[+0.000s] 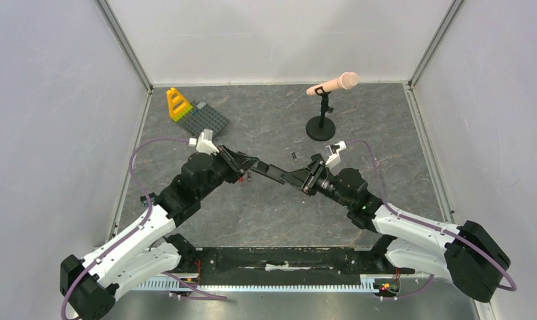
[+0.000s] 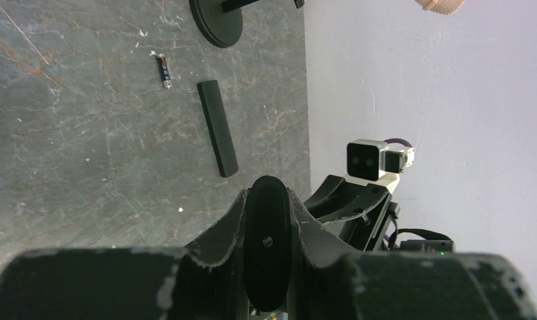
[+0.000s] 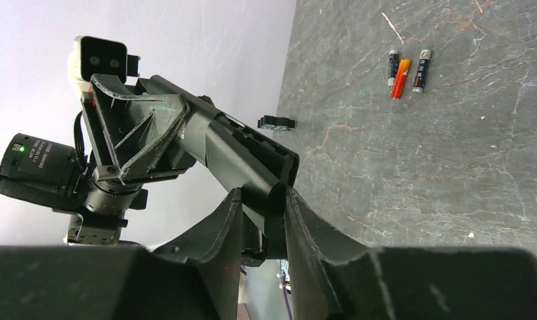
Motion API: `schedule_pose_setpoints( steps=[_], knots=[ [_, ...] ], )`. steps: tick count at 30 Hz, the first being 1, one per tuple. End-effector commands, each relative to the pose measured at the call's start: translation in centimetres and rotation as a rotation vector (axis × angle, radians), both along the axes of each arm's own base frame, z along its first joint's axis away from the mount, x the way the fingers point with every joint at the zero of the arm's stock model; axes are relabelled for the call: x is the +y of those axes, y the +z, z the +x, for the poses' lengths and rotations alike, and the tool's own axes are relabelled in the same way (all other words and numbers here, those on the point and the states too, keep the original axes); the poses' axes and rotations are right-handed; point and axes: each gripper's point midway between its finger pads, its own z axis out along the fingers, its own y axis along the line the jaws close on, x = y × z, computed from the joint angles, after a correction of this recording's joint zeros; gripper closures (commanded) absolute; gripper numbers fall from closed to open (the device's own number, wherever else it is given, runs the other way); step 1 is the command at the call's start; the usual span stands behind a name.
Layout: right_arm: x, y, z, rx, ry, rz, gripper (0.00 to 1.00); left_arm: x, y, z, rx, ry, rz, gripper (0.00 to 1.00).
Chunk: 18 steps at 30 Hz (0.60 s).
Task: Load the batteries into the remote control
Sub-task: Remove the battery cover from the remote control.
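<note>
Above the middle of the table [image 1: 266, 220], the remote [image 1: 269, 172] hangs between both arms. One end is clamped in the left gripper [image 1: 246, 168], which is nearly closed. The other end sits pinched between the fingers of the right gripper [image 1: 307, 179]. Only the right wrist shows three batteries [image 3: 406, 70] side by side on the table, the middle one orange. Only the left wrist shows a black bar [image 2: 218, 128] lying near a lone battery [image 2: 163, 70], which the top view also catches.
</note>
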Motion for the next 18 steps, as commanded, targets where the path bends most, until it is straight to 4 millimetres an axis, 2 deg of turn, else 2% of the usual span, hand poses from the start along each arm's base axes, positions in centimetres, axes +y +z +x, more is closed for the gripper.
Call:
schedule_pose_setpoints(
  steps=[1, 5, 9, 13, 18],
  knots=[
    [-0.1, 0.9, 0.6, -0.026, -0.014, -0.017, 0.75, -0.2, 3.8, 0.6, -0.155, -0.029, 0.025, 0.98],
    [0.0, 1.2, 0.6, -0.030, -0.013, -0.014, 0.79, -0.1, 3.6, 0.7, -0.186, -0.040, 0.064, 0.98],
    [0.1, 1.6, 0.8, -0.041, -0.019, 0.007, 0.87, 0.0, 3.0, 0.9, -0.205, -0.047, 0.110, 0.98],
    [0.2, 2.7, 1.0, -0.065, -0.025, 0.058, 1.00, 0.6, 1.5, 1.3, -0.193, -0.028, 0.181, 0.98],
    [0.0, 3.5, 1.4, -0.087, -0.045, 0.097, 1.00, 2.1, -1.0, 1.9, -0.149, 0.026, 0.297, 0.98]
  ],
)
